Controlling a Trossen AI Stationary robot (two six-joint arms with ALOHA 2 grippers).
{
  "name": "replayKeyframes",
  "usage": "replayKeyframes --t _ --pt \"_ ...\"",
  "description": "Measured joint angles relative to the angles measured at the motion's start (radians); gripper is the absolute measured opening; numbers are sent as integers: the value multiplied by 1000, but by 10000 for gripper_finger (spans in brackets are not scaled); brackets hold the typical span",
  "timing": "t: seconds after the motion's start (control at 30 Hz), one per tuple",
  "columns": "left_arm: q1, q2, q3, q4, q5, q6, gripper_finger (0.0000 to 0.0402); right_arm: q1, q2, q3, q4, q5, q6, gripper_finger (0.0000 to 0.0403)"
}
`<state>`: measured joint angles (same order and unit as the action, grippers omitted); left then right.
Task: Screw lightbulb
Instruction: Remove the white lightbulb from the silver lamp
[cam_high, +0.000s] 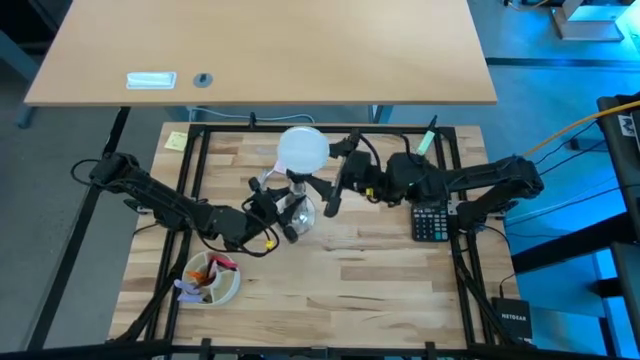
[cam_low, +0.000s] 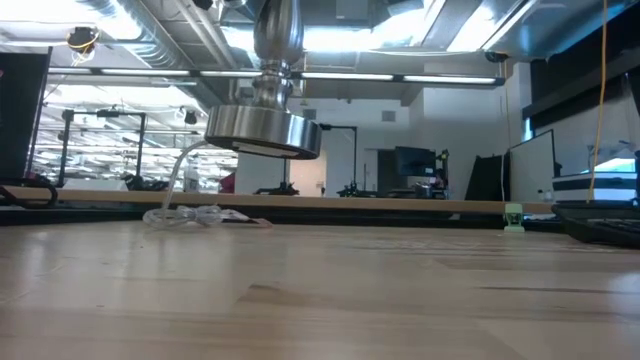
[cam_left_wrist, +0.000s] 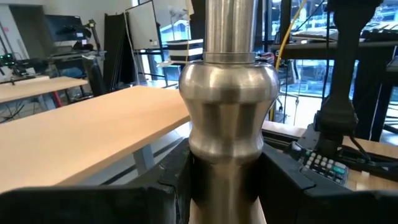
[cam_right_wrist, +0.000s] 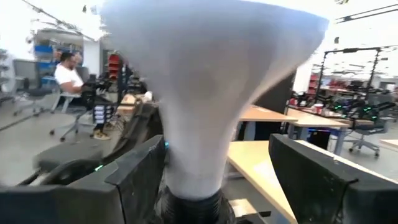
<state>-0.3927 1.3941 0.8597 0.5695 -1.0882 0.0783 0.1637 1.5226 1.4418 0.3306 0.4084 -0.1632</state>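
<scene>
The white matte lightbulb (cam_high: 302, 150) sits with its narrow base in the black socket (cam_right_wrist: 193, 208) on top of the shiny silver stand (cam_low: 262, 130). The stand's round foot hangs above the wooden table (cam_low: 320, 300). My left gripper (cam_high: 278, 207) is shut on the stand's stem. My right gripper (cam_high: 314, 186) is open at the bulb's tapering neck (cam_right_wrist: 205, 143), one finger (cam_right_wrist: 134, 177) close beside it and the other (cam_right_wrist: 311, 180) standing apart. A clear cord (cam_low: 185, 212) trails from the stand down to the table. My left gripper pinches the stand's silver stem just below its rounded bulge (cam_left_wrist: 227, 143) between its two fingers, which come level from the table's left and lie across the stem. The stand is lifted clear of the table and stands about upright. My right gripper: whether its near finger touches the bulb's neck, I cannot tell.
A black calculator (cam_high: 432, 222) lies under the right arm. A white bowl with small items (cam_high: 210, 278) stands at the near left. A yellow note (cam_high: 176, 140) lies at the far left corner. A person (cam_right_wrist: 65, 78) sits in the room beyond the table.
</scene>
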Motion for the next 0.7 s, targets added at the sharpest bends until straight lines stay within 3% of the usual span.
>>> replayKeyframes --t 0.7 --pt "0 0 0 -4 2 8 123 -30 24 0 103 -90 2 288"
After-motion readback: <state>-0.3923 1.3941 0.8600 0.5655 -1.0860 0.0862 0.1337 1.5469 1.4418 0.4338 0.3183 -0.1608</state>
